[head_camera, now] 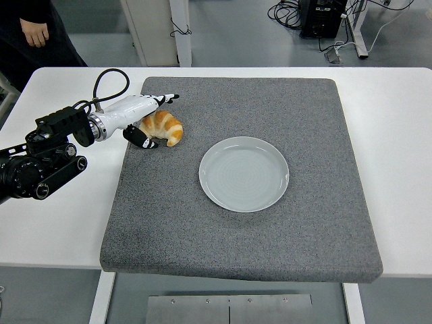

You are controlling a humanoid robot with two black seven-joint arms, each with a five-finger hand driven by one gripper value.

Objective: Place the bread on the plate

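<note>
Head view shows the left hand (143, 121) cupped loosely around the croissant (162, 127) on the grey mat (283, 236) (grasp seemingly unfinished); next, close, lift, carry right to the empty plate (244, 173).

No text, label, brand, number or sign can be read anywhere in the head view.
</note>
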